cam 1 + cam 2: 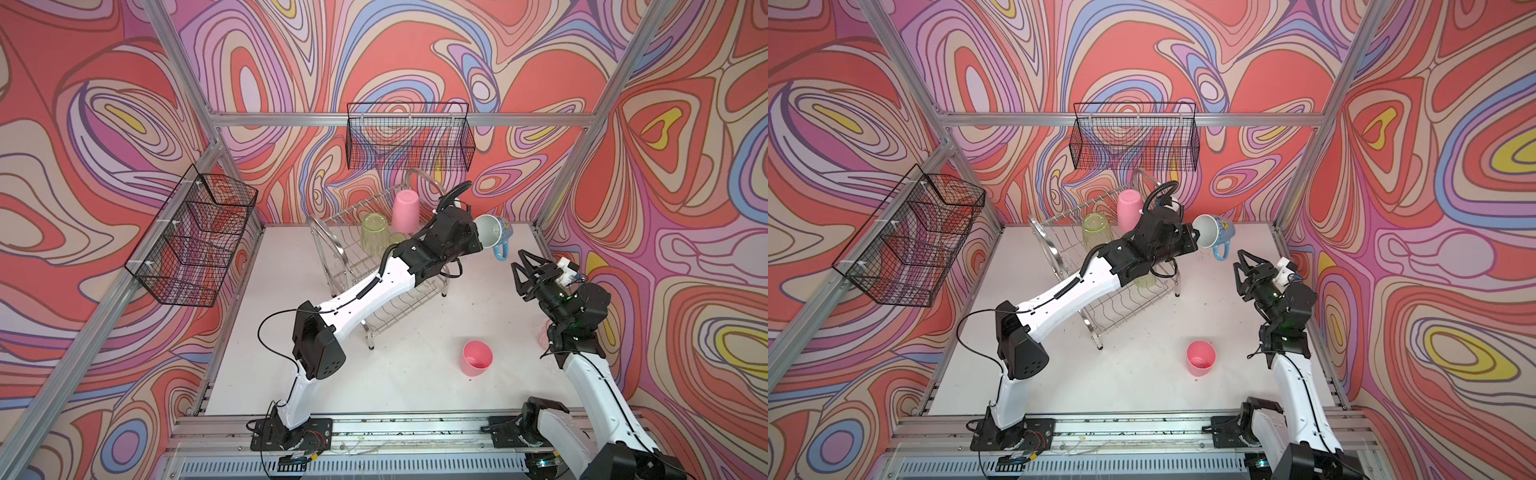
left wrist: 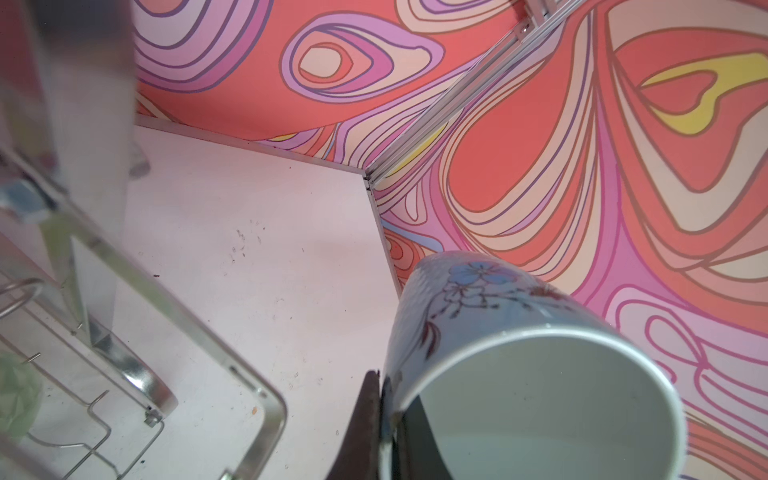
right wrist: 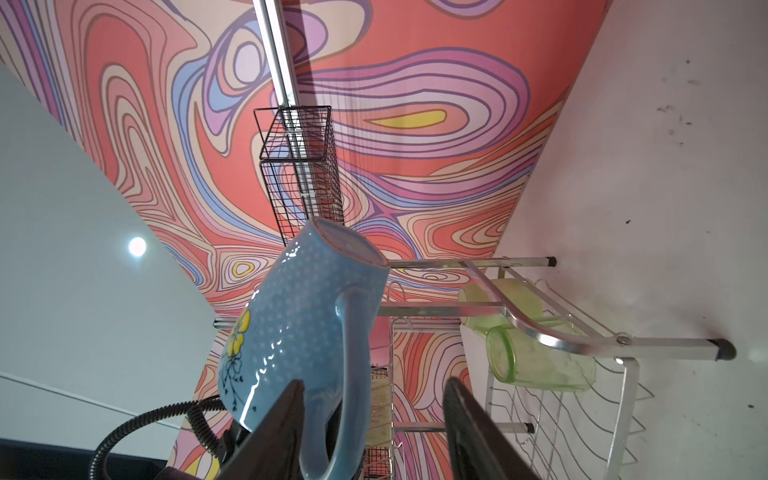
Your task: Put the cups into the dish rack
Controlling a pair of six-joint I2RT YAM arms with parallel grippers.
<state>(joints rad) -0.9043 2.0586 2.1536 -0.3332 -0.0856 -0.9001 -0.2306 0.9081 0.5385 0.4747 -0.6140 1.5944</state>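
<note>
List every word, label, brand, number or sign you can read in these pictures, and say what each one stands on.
No readable text appears in any view.
The blue mug has only painted flowers, no words.
The walls have only a swirl pattern, no lettering.

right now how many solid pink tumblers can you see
2. The upside-down pink tumbler is on the upper tier of the dish rack; the upright pink tumbler sits on the table nearer the front. The left arm may hide more.
</note>
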